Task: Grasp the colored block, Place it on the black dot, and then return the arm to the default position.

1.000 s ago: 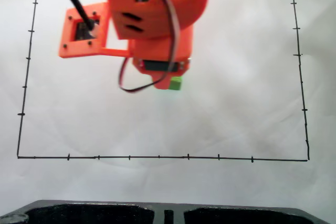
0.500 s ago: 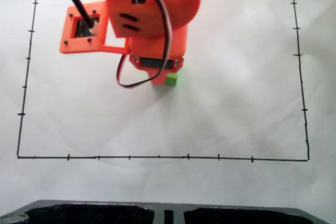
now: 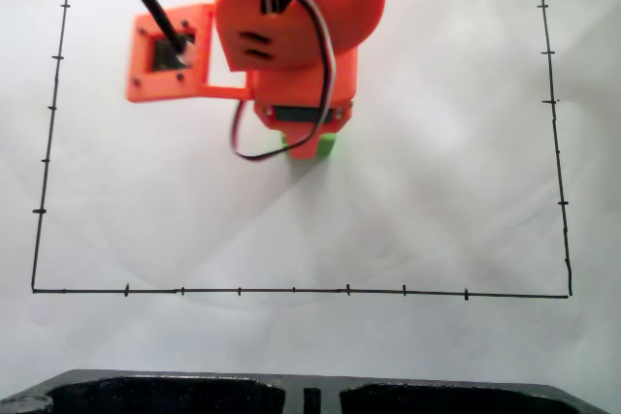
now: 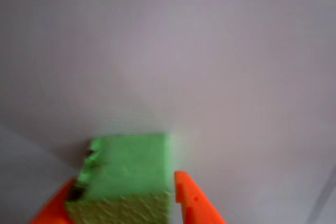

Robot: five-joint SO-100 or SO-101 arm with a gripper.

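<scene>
So from where I'm sitting, the bright orange plastic arm is hanging over the upper middle of the white paper sheet that covers the counter, inside the thin black hand-drawn border. The small lime-green foam cube sits right between the two orange tips of the gripper in the wrist view, one tip on each side of it. The right tip looks clear of the cube's side, so I'd call it opening around the cube, though that view is blurry and cropped at the bottom. In the fixed view only a sliver of the cube peeks out on each side of the orange tip, low and near the paper; I can't tell whether it's touching the sheet or just above it.

The relation that matters for the next move is cube versus the black dot, and honestly I can't spot the dot anywhere. The paper ahead of the cube in the wrist view is blank. My guess is the dot is either hidden under the cube and arm or off somewhere I can't see. If it's underneath, lifting clear is next. I'd want to confirm that first.

There's also a dark tray edge along the bottom of the fixed view.
</scene>
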